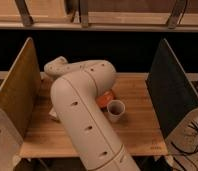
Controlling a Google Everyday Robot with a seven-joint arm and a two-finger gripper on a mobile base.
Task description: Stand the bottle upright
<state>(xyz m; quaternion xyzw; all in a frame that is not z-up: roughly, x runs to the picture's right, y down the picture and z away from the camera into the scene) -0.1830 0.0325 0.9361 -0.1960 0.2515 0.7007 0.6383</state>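
Observation:
My large white arm (82, 110) reaches from the front edge across the wooden table (137, 125) and bends back toward the left-middle. It covers the gripper, which is somewhere down behind it over the left-middle of the table, shut. The bottle is hidden behind the arm, and I cannot tell whether anything is held. A small pale patch (53, 114) peeks out at the arm's left edge, but I cannot tell what it is.
A pale round-rimmed cup (115, 110) stands upright just right of the arm. An orange object (105, 98) lies partly behind the arm beside it. A tan side panel (14, 95) and a dark side panel (169, 90) wall the table. Cables (192, 135) hang at the right.

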